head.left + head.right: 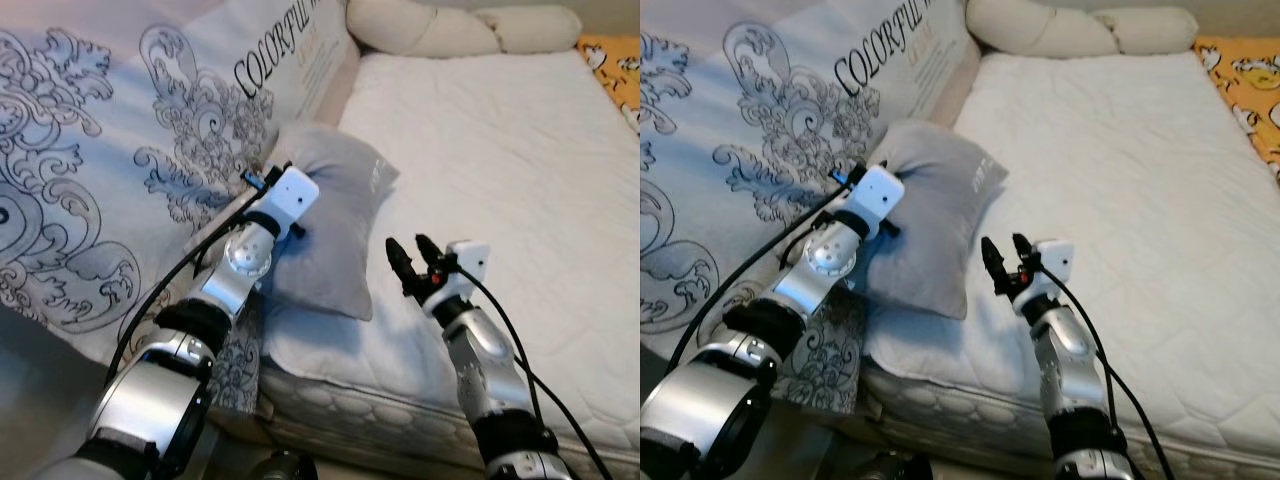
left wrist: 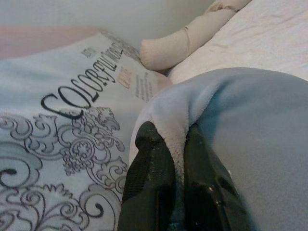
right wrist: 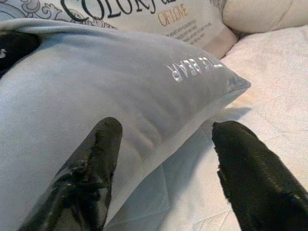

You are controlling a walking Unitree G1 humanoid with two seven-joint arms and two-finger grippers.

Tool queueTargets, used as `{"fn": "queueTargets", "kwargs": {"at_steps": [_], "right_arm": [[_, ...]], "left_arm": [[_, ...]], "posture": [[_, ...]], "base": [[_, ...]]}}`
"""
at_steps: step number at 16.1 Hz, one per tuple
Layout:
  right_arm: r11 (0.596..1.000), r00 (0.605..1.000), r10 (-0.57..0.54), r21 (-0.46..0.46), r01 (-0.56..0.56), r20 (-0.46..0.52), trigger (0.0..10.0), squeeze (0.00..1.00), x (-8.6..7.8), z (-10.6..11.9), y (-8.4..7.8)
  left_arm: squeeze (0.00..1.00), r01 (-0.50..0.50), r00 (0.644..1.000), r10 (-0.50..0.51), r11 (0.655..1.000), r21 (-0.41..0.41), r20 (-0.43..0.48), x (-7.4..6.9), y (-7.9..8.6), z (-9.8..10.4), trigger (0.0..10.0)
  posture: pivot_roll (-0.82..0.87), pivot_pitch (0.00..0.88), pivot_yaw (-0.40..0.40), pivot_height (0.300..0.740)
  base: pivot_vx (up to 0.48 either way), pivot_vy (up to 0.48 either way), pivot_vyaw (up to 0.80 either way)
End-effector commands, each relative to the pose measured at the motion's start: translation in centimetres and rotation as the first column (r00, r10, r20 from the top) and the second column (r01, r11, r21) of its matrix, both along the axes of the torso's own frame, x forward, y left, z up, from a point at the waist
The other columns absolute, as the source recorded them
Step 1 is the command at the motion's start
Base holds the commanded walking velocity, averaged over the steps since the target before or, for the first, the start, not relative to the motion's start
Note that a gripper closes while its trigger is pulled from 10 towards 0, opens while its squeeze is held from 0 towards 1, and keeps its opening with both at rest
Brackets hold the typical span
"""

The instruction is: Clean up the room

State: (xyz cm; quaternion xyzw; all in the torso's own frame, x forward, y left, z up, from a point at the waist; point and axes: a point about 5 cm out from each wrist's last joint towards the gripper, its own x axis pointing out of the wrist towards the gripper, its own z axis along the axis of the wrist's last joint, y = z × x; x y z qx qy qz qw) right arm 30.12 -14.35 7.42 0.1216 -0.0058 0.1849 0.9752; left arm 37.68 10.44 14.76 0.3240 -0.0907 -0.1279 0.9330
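Right gripper [image 1: 413, 252]: jaws wide apart, holding nothing, poised just beside the near edge of the grey pillow [image 1: 330, 225], over the white mattress [image 1: 500, 150]. Left gripper [image 2: 175, 168]: fingers [image 2: 149, 178] clamped on a pinched fold of the pillow. The pillow lies on the mattress at its left side, against the patterned quilt [image 1: 110, 150]. Beyond, a cream bolster [image 1: 440, 25] rests at the bed's far end.

pillow [image 1: 330, 215] on mattress [image 1: 500, 170] left edge; bolster [image 1: 420, 25] behind; quilt [image 1: 110, 150] left.
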Motion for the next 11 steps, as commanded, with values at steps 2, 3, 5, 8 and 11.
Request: {"fn": "queueTargets", "kwargs": {"at_steps": [2,3,5,8,11], "right_arm": [[1.000,1.000,0.027,-0.014,-0.027,0.006,10.0,1.00,-0.3,0.2,0.4],[0.999,0.999,0.038,-0.018,-0.038,0.005,10.0,1.00,-0.6,0.1,0.6],[0.996,0.996,0.089,-0.033,-0.089,0.000,10.0,1.00,-1.3,0.1,1.2],[0.991,0.992,0.126,-0.050,-0.126,0.010,10.0,1.00,-2.4,0.7,1.1],[0.991,0.995,0.102,-0.087,-0.101,0.006,10.0,1.00,-3.2,0.8,0.1]], "left_arm": [[0.00,-0.041,0.993,0.039,0.999,0.014,0.113,0.6,0.5,2.0,0.0],[0.00,-0.060,0.990,0.056,0.998,0.024,0.128,0.7,0.6,2.1,0.0],[0.00,-0.083,0.990,0.079,0.996,0.033,0.117,0.9,0.7,1.7,0.0],[0.00,-0.087,0.996,0.086,0.996,0.032,0.009,0.4,0.2,-0.8,0.0],[0.00,-0.103,0.991,0.110,0.991,0.088,-0.075,-0.6,-0.5,-3.6,0.0]], "posture": [[-0.01,0.000,0.147,0.740],[-0.01,0.000,0.148,0.740],[-0.02,0.000,0.147,0.740],[-0.04,0.000,0.138,0.740],[-0.10,0.000,0.129,0.740]], "base": [[0.000,0.000,0.00],[0.000,0.000,0.00],[0.000,0.000,0.00],[0.000,0.000,0.00],[0.000,0.000,0.00]]}}
